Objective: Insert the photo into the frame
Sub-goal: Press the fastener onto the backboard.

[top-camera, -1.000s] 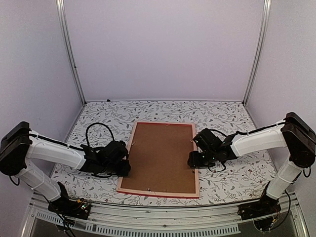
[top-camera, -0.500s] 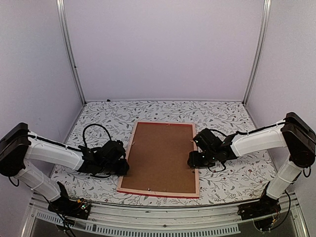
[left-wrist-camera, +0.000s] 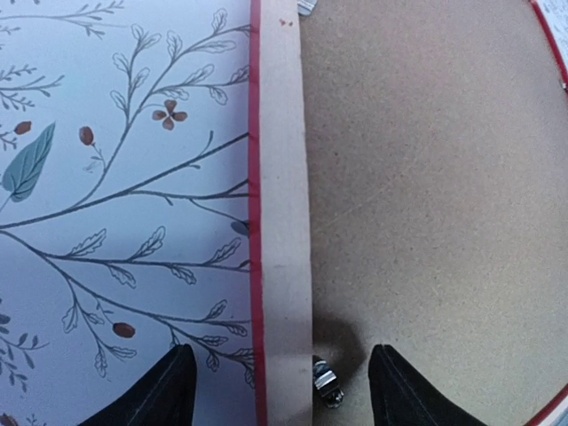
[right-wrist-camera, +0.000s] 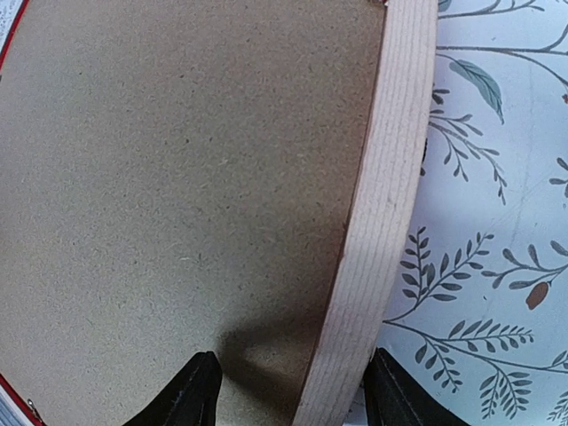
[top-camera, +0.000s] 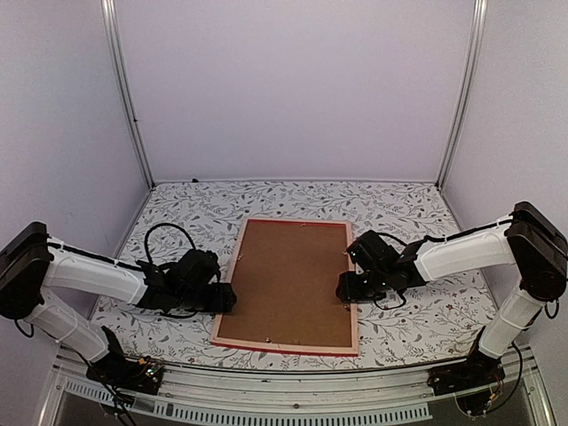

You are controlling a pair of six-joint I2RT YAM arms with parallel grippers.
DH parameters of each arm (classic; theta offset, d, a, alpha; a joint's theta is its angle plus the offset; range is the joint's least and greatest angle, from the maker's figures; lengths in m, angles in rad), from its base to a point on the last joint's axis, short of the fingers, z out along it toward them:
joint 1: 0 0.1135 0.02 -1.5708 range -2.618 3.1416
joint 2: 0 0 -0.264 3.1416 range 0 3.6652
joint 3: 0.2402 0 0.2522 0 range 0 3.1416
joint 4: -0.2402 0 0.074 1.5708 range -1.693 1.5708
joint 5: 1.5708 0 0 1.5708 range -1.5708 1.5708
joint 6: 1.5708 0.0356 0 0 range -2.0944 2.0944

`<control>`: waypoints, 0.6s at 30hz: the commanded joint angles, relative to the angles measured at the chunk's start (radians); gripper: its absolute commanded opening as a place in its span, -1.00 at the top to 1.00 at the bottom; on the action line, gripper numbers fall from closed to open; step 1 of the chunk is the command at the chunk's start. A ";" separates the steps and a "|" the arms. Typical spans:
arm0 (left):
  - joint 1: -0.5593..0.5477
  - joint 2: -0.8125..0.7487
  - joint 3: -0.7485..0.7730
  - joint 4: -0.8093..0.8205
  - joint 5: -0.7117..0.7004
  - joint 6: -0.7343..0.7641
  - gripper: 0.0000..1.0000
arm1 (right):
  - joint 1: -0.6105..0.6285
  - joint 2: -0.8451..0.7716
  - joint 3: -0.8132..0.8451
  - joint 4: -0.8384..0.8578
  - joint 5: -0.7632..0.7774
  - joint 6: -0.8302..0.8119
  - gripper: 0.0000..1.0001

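White tabletop (top-camera: 399, 204) printed with grey leafy sprigs. Lying flat at its middle, back upward: thin rectangular picture frame (top-camera: 284, 347), red-fronted pale wood, filled by brown backing board (top-camera: 288, 280).

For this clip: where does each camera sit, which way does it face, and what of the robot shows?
Top external: above and behind the bases, looking down at the table; left arm and right arm flank the frame.
Left wrist: on that arm, looking down at the frame's left rail, left fingers either side.
Right wrist: likewise over the right rail, right fingers either side.
Shared: both wrist views show the backing board.
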 commanded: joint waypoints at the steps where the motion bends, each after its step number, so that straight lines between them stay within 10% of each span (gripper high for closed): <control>1: 0.037 0.003 -0.055 -0.106 0.053 -0.007 -0.37 | -0.005 0.022 0.000 -0.006 -0.011 0.005 -0.18; 18: 0.055 0.031 -0.105 -0.085 0.046 -0.011 0.05 | -0.003 0.020 -0.005 -0.005 -0.016 0.009 -0.17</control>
